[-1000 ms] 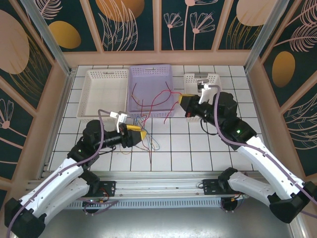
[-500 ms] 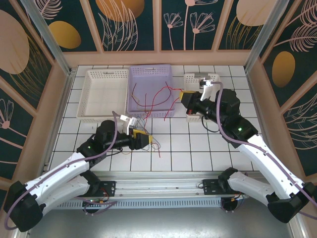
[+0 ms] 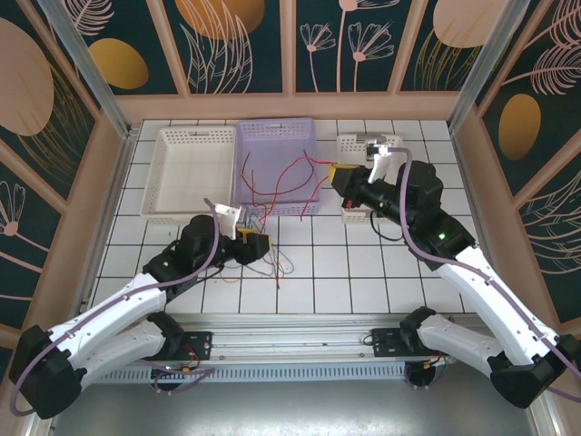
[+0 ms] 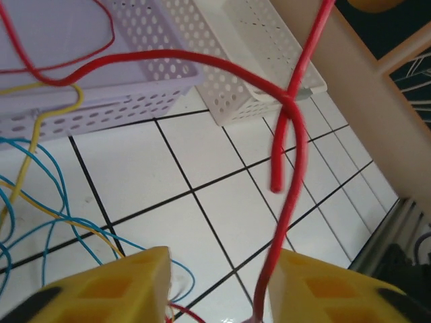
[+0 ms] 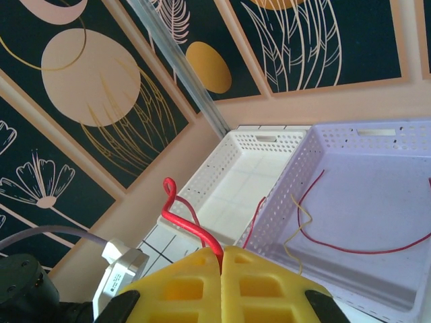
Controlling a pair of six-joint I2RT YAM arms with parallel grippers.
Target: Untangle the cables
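Hovering over the knotted cables (image 3: 272, 261) on the tiled surface (image 3: 363, 272), the left gripper (image 3: 256, 245) has eased back, jaws apart, holding nothing. The right gripper (image 3: 338, 174) stays clamped on the red cable (image 5: 195, 230), slightly higher beside the basket (image 3: 275, 123) — drawing that strand free, I'd guess.
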